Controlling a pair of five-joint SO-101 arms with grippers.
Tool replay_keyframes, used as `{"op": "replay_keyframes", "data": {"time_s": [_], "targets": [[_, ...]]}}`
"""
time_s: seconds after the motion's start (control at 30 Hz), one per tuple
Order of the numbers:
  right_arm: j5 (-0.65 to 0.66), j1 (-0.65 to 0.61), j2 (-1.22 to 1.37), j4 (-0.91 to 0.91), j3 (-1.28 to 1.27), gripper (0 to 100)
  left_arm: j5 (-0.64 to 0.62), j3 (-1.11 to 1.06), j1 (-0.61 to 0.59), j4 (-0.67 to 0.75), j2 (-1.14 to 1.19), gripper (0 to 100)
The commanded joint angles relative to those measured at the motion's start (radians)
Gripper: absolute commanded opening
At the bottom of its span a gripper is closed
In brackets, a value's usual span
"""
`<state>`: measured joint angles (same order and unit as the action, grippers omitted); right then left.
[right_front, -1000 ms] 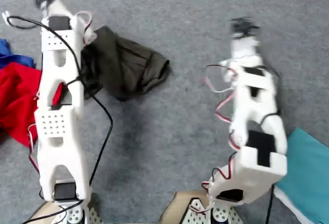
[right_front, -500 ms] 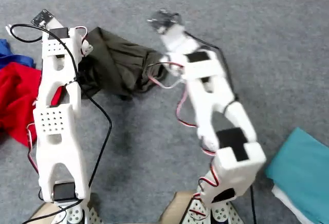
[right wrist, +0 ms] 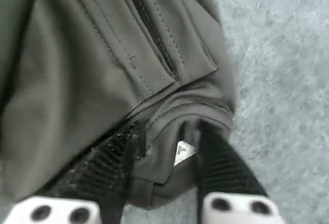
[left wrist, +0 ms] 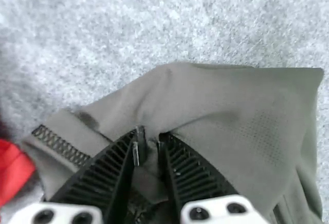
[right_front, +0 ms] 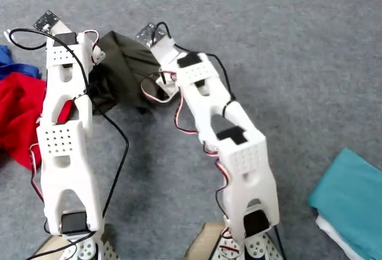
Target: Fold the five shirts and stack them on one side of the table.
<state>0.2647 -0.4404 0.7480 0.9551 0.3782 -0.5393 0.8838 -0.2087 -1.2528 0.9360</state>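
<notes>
The desk (right_front: 310, 63) is covered with a grey felt-like cloth, matt and a little fuzzy, while the olive shirt (right_front: 125, 63) is a thin matt fabric — smooth, with a fine mesh weave in one patch and a looped thread seam along its edge. The left tool (left wrist: 150, 135) and the right tool (right wrist: 169, 131) have black plastic fingers (left wrist: 103, 175) with ribbed inner faces, on smooth white plastic bases — the same white plastic as the left arm (right_front: 62, 146) and the right arm (right_front: 242, 152). The red shirt (right_front: 18, 114) and the teal shirt (right_front: 352, 191) are soft matt cloth.
</notes>
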Motion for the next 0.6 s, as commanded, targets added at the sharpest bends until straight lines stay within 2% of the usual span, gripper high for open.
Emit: {"op": "replay_keyframes", "data": {"time_s": [0.0,0.13,0.27,0.57], "targets": [[-0.012,0.054,0.07,0.132,0.205,0.5,-0.008,0.009,-0.031,0.012,-0.008,2],[-0.02,0.148,0.153,0.238,0.377,0.4,-0.008,0.017,-0.051,0.015,-0.008,2],[-0.146,0.246,0.208,0.284,0.507,0.5,-0.008,0.011,-0.08,0.043,-0.008,2],[-0.259,0.357,0.255,0.307,0.624,0.5,-0.009,0.014,-0.101,0.057,-0.008,2]]}}
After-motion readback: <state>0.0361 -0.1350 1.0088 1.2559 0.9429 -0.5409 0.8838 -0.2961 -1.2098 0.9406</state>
